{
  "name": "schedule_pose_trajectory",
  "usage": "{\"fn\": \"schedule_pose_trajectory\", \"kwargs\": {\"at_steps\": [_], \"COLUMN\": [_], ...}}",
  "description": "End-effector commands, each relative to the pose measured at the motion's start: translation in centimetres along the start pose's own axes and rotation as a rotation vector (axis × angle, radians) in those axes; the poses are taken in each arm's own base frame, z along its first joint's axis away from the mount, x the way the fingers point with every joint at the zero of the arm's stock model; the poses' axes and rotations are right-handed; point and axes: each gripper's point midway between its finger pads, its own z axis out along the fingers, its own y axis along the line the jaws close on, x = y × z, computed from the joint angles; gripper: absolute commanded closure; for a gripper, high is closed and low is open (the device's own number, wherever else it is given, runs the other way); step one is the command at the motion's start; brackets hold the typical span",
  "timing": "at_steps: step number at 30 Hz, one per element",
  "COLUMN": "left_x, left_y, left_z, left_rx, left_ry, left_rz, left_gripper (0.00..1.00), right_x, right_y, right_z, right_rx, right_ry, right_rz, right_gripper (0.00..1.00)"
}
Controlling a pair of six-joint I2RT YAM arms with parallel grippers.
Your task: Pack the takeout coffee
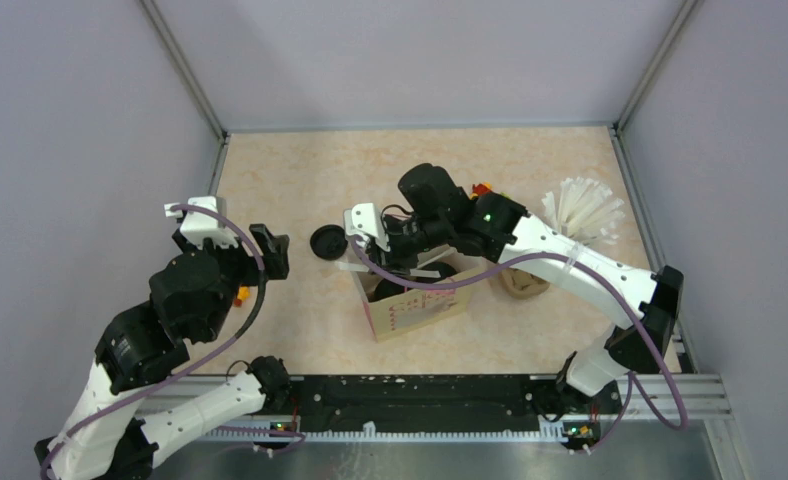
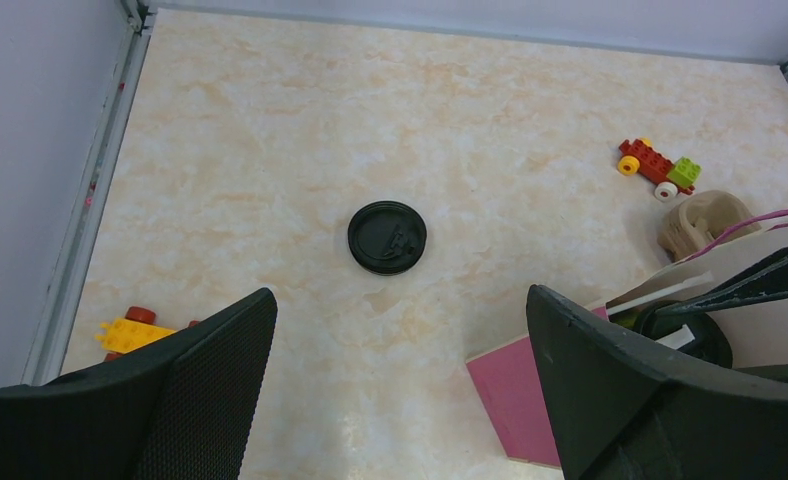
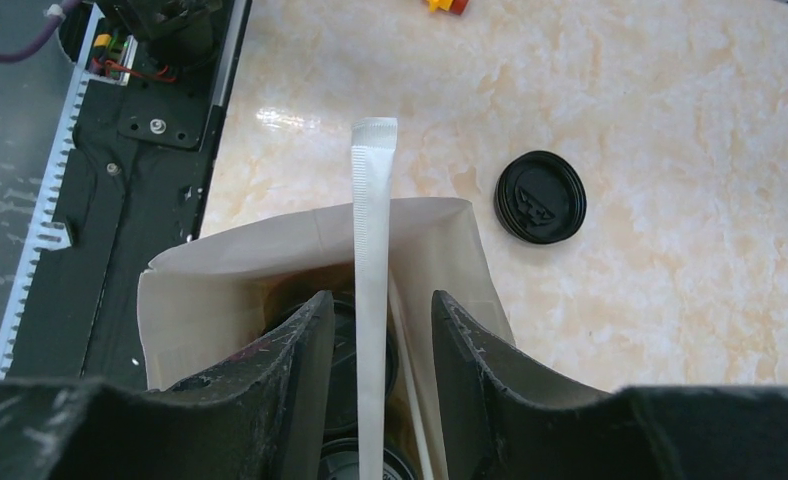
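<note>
A paper bag (image 1: pixel 420 310) with a pink side stands mid-table. Inside it I see two black lidded coffee cups, one lid (image 3: pixel 345 350) between my fingers and another lid (image 3: pixel 355 465) below it. My right gripper (image 3: pixel 382 300) hovers over the bag's mouth, also in the top view (image 1: pixel 395 262). Its jaws are apart, with a white wrapped straw (image 3: pixel 372 200) standing between them, a gap on each side. A second thin straw (image 3: pixel 405 350) leans in the bag. A loose black lid (image 1: pixel 327 242) lies on the table left of the bag. My left gripper (image 2: pixel 400 295) is open and empty above the table.
A fan of white straws (image 1: pixel 582 208) sits at the back right. A beige moulded piece (image 2: pixel 700 220) lies right of the bag. A red and green toy brick car (image 2: pixel 658 168) is beyond it. A yellow toy (image 2: pixel 135 332) lies near the left wall.
</note>
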Motion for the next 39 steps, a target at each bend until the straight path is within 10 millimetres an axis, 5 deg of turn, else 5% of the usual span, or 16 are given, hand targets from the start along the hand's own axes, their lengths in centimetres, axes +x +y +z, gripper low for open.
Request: {"fn": "schedule_pose_trajectory", "kwargs": {"at_steps": [1, 16, 29, 34, 39], "left_x": [-0.8, -1.0, -0.9, -0.7, -0.8], "left_y": [0.4, 0.2, 0.0, -0.1, -0.2], "left_z": [-0.2, 0.0, 0.4, 0.6, 0.6], "left_rx": [-0.012, -0.010, -0.017, -0.016, -0.013], "left_ry": [-0.040, -0.045, -0.049, -0.043, -0.042], "left_rz": [-0.024, -0.017, -0.010, -0.001, 0.002], "left_gripper": [0.01, 0.01, 0.01, 0.01, 0.01], "right_x": [-1.7, -1.2, -0.5, -0.4, -0.4], "right_y": [-0.2, -0.4, 0.1, -0.1, -0.1], "right_z": [-0.4, 1.2, 0.9, 1.2, 1.6], "right_rx": [-0.009, -0.040, -0.059, -0.052, -0.051], "right_ry": [-0.033, -0.018, 0.022, 0.018, 0.008], "right_rz": [-0.059, -0.057, -0.046, -0.031, -0.018], "right_gripper": [0.60, 0.63, 0.84, 0.70, 0.68]}}
